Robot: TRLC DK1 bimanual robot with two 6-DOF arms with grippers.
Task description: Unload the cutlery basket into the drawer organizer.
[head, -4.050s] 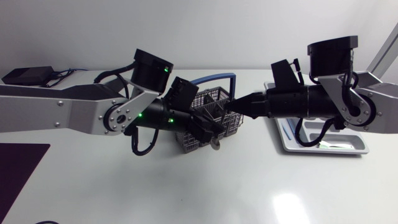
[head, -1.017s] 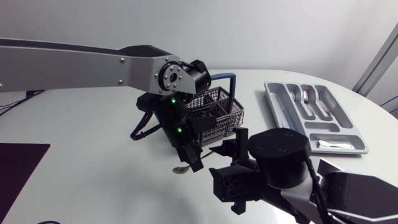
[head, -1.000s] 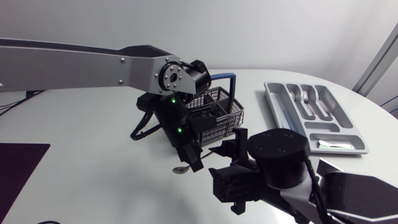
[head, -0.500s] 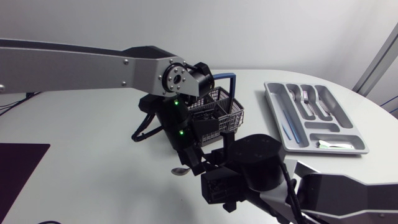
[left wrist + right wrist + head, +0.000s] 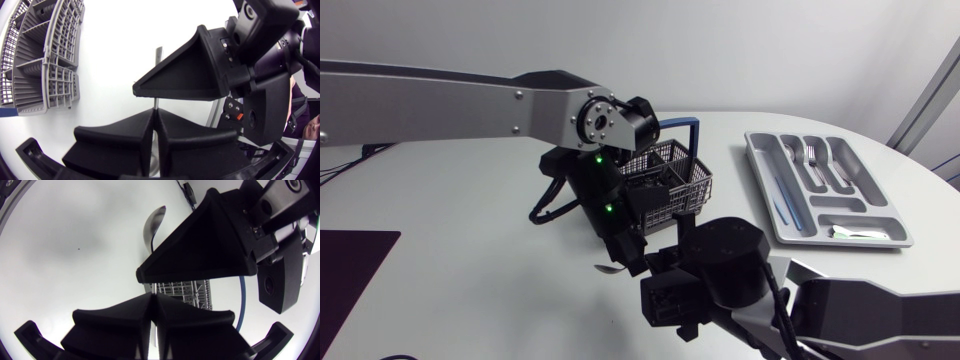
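Observation:
A metal spoon (image 5: 154,222) hangs in front of the grey wire cutlery basket (image 5: 672,182), its bowl (image 5: 608,268) low over the table. My left gripper (image 5: 154,117) points down from above and is shut on the handle (image 5: 158,50). My right gripper (image 5: 152,300) comes in from the lower right and is shut on the same handle, just beside the left fingers (image 5: 200,245). In the left wrist view the right gripper's finger (image 5: 190,75) hides the middle of the handle. The grey drawer organizer (image 5: 757,170) lies at the right with forks (image 5: 810,155) in it.
The basket (image 5: 40,65) has a blue carrying handle (image 5: 685,126) and stands mid-table, right behind both grippers. A dark mat (image 5: 350,270) lies at the table's front left. A blue-handled piece (image 5: 786,200) and a small white item (image 5: 855,233) lie in the organizer.
My right arm has slid left up to the spoon and its fingers have closed on the handle. The left arm has held the spoon almost still in front of the basket.

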